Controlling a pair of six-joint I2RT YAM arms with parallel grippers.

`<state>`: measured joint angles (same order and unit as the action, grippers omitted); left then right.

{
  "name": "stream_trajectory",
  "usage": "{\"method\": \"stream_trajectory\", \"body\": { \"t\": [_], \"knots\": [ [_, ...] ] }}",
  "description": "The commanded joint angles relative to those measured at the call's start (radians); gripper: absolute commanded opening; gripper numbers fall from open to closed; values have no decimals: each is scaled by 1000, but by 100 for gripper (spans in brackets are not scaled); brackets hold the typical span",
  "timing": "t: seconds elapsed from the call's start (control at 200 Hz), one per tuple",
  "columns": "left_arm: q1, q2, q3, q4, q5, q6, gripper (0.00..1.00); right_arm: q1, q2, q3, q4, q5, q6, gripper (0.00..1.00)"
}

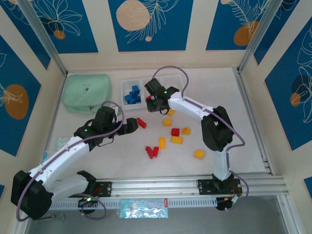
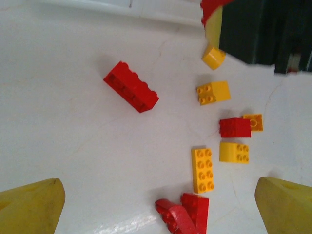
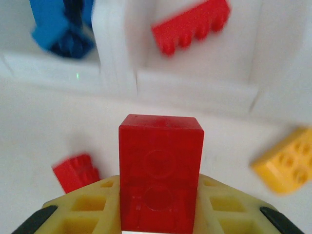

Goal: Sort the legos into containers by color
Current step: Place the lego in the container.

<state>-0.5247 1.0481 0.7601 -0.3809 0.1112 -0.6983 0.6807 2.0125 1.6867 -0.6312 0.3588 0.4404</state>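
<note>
My right gripper (image 3: 161,200) is shut on a red brick (image 3: 161,146), held just in front of the white bins (image 1: 127,84). The middle bin holds a red brick (image 3: 192,24). The left bin holds blue bricks (image 1: 132,94), which also show as blue bricks (image 3: 61,29) in the right wrist view. My left gripper (image 2: 156,214) is open above the table, nothing between its yellow fingers (image 2: 29,209). Ahead of it lie a long red brick (image 2: 130,87), a pair of red bricks (image 2: 184,213) and several yellow bricks (image 2: 203,170). In the top view the right gripper (image 1: 155,103) covers the middle bin.
A mint-green pouch (image 1: 87,91) lies left of the bins. Loose red bricks (image 1: 152,151) and yellow bricks (image 1: 199,154) are scattered over the middle of the white table (image 1: 243,146). A metal rail (image 1: 195,185) runs along the near edge.
</note>
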Motion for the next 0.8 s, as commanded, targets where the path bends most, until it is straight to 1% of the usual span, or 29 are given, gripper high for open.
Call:
{"method": "stream_trajectory", "body": {
  "t": [0.0,0.135,0.2,0.275,0.345,0.49,0.68,0.795],
  "knots": [
    [19,16,39,18,-27,19,99,-25,96,79,13,8,-61,30],
    [28,16,41,24,-24,18,99,-52,228,267,-47,29,-77,31],
    [32,17,44,20,-21,20,99,-65,271,343,-72,8,-81,39],
    [34,12,52,12,-19,23,99,-69,295,406,-106,6,-86,51],
    [34,6,59,1,-15,26,99,-67,284,422,-123,9,-86,53],
    [34,-18,56,-1,-1,26,99,-50,175,307,-76,8,-92,53],
    [33,-48,55,-37,29,36,99,-32,-10,61,-15,-4,-68,53],
    [31,-85,27,-61,39,34,99,-9,-110,-88,9,-46,-45,55]
  ]
}}
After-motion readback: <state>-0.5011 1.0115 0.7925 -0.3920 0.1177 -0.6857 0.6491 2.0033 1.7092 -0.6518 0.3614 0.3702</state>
